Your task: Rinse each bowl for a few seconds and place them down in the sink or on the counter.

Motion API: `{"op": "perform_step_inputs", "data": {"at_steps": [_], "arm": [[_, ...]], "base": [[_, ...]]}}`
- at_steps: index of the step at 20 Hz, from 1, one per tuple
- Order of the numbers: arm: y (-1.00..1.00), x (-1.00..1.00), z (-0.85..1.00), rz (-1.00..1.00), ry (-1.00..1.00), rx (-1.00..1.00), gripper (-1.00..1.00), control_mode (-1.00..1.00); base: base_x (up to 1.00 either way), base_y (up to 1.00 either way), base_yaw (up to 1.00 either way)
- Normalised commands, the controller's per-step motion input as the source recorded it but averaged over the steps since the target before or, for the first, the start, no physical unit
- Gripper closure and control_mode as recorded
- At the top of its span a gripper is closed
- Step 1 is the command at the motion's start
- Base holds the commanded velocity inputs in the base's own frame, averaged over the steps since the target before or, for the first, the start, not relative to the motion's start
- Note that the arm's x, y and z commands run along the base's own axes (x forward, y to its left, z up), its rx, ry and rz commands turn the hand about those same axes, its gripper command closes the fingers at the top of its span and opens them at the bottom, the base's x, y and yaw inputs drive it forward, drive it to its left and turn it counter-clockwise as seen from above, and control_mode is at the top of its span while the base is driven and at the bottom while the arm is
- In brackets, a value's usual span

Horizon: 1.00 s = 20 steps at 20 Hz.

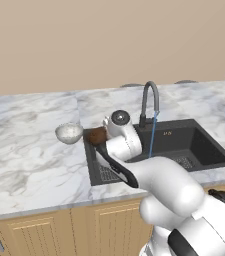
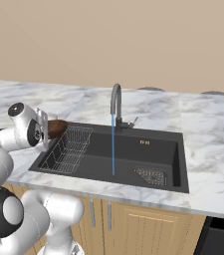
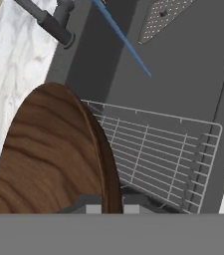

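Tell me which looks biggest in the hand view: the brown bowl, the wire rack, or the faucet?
1. Brown wood-grain bowl, though it sits right against the camera, so nearness inflates it.
2. Wire rack, nearly as large in the picture.
3. Faucet, just a small part showing at the top edge.

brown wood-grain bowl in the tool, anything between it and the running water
Nothing visible blocks it. The shallow brown wood-grain bowl is held over the sink's left end, above the wire rack; the open black basin lies between it and the blue water stream.

Brown wood-grain bowl (image 3: 54, 154) (black sink (image 2: 158, 149))
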Motion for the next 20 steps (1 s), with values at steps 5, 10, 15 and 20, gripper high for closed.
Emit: {"op": "perform_step_inputs", "data": {"at_steps": [5, 10, 15, 20], "arm": [[0.32, -0.07, 0.00, 0.12, 0.01, -0.01, 1.00, -1.00], [0.35, -0.03, 0.00, 0.11, 0.00, -0.02, 1.00, -1.00], [0.34, -0.01, 0.00, 0.11, 0.00, -0.02, 1.00, -1.00], [0.25, -0.01, -0.05, 0.10, 0.00, -0.01, 1.00, -1.00]], "base": [[0.00, 0.00, 0.00], [0.00, 0.00, 0.00], [0.00, 0.00, 0.00], [0.00, 0.00, 0.00]]}}
